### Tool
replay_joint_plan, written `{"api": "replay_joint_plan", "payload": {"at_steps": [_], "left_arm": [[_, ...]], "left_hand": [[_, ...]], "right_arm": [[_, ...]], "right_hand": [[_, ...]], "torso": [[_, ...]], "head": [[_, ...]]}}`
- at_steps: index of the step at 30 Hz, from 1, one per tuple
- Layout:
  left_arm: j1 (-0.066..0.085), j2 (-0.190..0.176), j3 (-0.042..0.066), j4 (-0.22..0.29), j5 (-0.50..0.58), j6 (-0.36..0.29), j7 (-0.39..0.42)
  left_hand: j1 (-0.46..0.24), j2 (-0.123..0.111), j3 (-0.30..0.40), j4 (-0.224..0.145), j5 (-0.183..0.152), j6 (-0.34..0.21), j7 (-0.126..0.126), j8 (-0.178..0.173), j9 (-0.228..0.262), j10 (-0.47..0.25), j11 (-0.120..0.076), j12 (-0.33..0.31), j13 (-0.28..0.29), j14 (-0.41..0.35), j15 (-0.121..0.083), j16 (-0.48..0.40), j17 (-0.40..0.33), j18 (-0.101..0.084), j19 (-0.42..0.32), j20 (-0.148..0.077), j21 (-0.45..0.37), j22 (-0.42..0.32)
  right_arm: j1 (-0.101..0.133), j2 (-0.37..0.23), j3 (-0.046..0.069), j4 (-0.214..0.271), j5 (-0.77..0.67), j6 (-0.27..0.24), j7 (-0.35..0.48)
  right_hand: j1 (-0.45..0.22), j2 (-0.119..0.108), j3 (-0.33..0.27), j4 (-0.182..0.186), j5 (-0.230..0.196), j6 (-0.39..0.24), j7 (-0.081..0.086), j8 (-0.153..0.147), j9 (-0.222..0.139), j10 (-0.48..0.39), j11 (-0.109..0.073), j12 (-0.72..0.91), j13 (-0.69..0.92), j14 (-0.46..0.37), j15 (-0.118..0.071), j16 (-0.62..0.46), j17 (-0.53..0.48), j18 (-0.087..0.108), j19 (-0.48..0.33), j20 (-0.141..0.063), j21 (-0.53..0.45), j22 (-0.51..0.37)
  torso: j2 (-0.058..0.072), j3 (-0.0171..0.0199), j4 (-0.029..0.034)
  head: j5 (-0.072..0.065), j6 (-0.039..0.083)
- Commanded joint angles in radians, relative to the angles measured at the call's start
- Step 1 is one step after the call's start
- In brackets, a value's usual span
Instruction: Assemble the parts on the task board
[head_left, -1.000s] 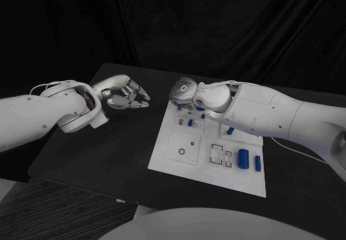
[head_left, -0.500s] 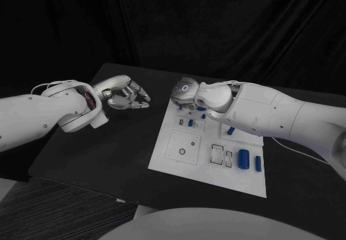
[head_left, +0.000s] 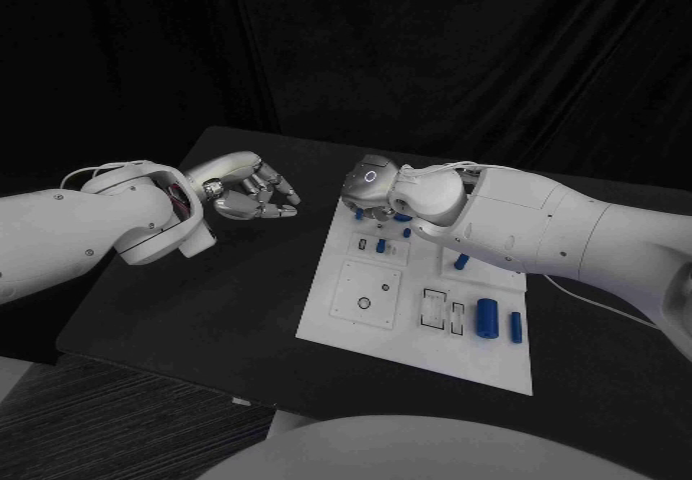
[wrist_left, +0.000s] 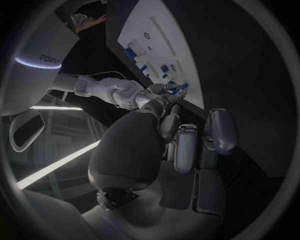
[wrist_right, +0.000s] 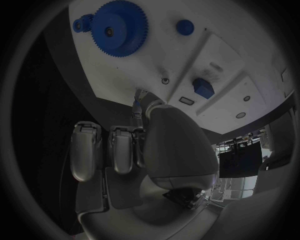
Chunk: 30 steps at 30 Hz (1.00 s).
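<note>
Both robot hands (head_left: 378, 190) unmoved since earlier

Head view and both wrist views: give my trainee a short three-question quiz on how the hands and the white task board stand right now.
1. True or false: the left hand hangs over the bare black table, off the white task board.
2. Which hand is over the board's far end? A) left hand B) right hand C) neither
3. Fill in: in the right wrist view, the large blue toothed part on the board is a ____.

Key: 1 true; 2 B; 3 gear. The left hand's fingers are curled in and hold nothing. Whether the right hand pinches a part cannot be told.
</note>
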Motion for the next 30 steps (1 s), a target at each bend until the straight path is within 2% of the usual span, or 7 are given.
{"api": "replay_joint_plan", "payload": {"at_steps": [1,22,30], "left_arm": [[-0.001,0.002,0.001,0.000,0.000,0.014,0.003],[-0.001,0.003,0.001,-0.001,0.000,0.021,-0.002],[-0.001,0.002,0.001,-0.001,0.000,0.024,-0.005]], "left_hand": [[0.007,0.003,0.011,0.014,0.007,0.013,0.002,0.013,-0.013,-0.005,0.002,-0.005,-0.009,0.037,-0.007,-0.013,0.165,-0.008,-0.004,-0.001,-0.010,0.165],[0.011,0.002,0.012,0.013,0.007,0.013,0.002,0.013,-0.013,-0.005,0.002,-0.006,-0.009,0.037,-0.007,-0.013,0.165,-0.008,-0.005,-0.001,-0.010,0.165],[0.011,0.002,0.012,0.013,0.007,0.013,0.002,0.013,-0.013,-0.005,0.002,-0.006,-0.009,0.037,-0.007,-0.013,0.165,-0.008,-0.005,-0.001,-0.010,0.165]], "right_arm": [[-0.003,-0.001,0.001,0.002,-0.005,0.008,-0.019],[-0.004,0.002,0.001,0.003,-0.005,0.012,-0.019],[-0.004,0.002,0.001,0.002,-0.005,0.015,-0.020]], "right_hand": [[-0.034,0.024,0.004,-0.002,-0.011,0.000,0.001,0.012,0.054,0.102,0.002,-0.012,0.252,0.096,0.005,0.018,0.238,-0.020,0.056,0.003,0.009,0.249],[-0.047,0.026,0.004,-0.012,-0.020,-0.027,0.003,-0.031,0.033,0.102,0.003,-0.012,0.252,0.095,0.006,0.017,0.237,-0.019,0.055,0.004,0.006,0.249],[-0.045,0.031,0.009,-0.019,-0.010,-0.028,0.001,-0.041,0.027,0.102,0.003,-0.012,0.252,0.095,0.006,0.017,0.237,-0.019,0.055,0.004,0.007,0.249]], "torso": [[0.000,-0.0003,-0.0003],[-0.001,-0.0007,0.0005],[0.000,-0.0007,0.0002]], "head": [[0.002,0.000],[0.002,0.000],[0.001,0.000]]}}
